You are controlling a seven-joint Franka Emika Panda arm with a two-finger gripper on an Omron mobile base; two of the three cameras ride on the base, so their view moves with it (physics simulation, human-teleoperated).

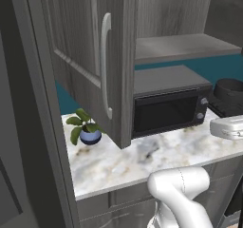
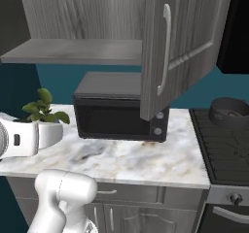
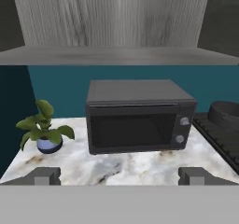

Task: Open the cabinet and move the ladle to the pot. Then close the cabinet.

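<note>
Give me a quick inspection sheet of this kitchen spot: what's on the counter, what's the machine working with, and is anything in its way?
Surface: marble counter, no spills seen.
Job's things: cabinet doors swung open, visible shelf bare; pot on the stove; ladle nothing seen.
Clutter: microwave, potted plant.
Gripper: open, holding nothing, facing the microwave.
Cables: nothing seen.
Surroundings: teal wall, base cabinets below.

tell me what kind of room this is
A kitchen, rendered rather than real: a microwave on a marble counter, a wall cabinet with open doors above, and a pot on a stove.
</note>
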